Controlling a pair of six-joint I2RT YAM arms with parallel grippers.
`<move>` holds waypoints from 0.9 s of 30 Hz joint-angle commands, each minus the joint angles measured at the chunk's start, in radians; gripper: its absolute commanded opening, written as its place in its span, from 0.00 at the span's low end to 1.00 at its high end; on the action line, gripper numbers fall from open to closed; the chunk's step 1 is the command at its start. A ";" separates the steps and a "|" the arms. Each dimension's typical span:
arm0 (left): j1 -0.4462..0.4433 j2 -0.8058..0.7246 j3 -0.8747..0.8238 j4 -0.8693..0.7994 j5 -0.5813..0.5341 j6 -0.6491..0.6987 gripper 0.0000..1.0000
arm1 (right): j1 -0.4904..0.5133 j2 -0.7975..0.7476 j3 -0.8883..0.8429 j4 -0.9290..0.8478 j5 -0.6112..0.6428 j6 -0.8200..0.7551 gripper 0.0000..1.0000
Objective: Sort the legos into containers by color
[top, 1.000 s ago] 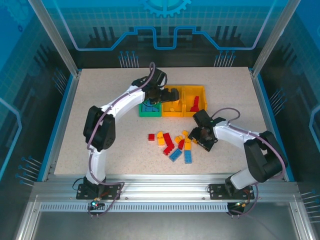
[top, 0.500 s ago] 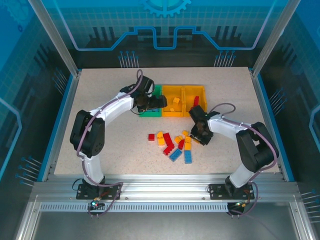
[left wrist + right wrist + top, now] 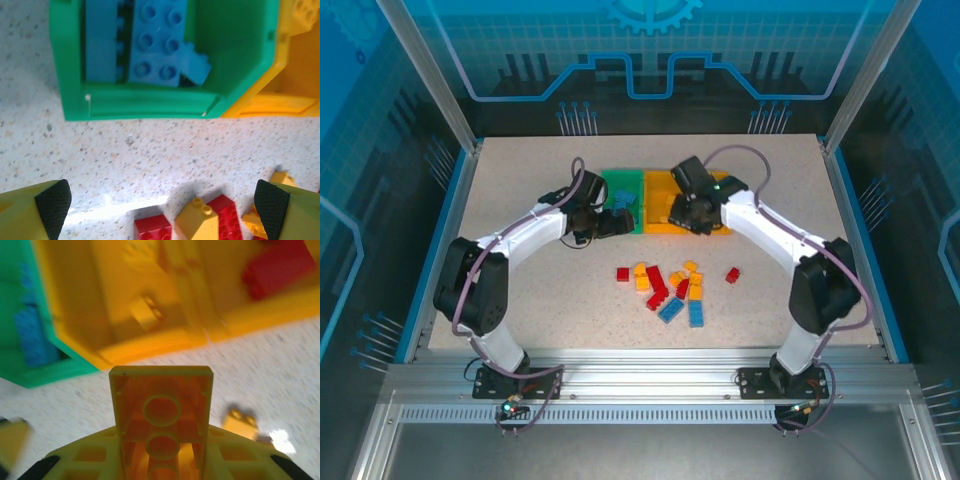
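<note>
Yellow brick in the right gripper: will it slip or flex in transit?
Probably rigid: the yellow brick looks like hard moulded plastic. Likely light, since its underside is hollow. Only its lower end is clamped, so it might pivot if bumped.

A pale speckled table (image 3: 520, 300) with blue edging (image 3: 438, 250) sits inside an aluminium frame (image 3: 650, 385); translucent blue walls (image 3: 740, 50) printed with circuit lines surround it.
</note>
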 commanded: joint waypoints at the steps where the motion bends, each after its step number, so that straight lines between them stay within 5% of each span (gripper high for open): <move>1: 0.001 -0.049 -0.053 -0.011 -0.021 -0.011 0.99 | -0.020 0.142 0.165 -0.074 -0.034 -0.151 0.31; 9: -0.034 -0.148 -0.168 0.034 0.023 -0.042 0.99 | -0.087 0.413 0.462 -0.167 -0.084 -0.219 0.32; 15: -0.119 -0.206 -0.210 -0.003 -0.001 -0.077 0.99 | -0.116 0.464 0.521 -0.160 -0.140 -0.250 0.50; 18: -0.184 -0.241 -0.229 -0.012 -0.009 -0.084 0.99 | -0.116 0.471 0.535 -0.172 -0.146 -0.270 0.63; 27: -0.461 -0.265 -0.265 -0.009 0.005 0.058 0.99 | -0.113 0.283 0.367 -0.105 -0.167 -0.297 0.81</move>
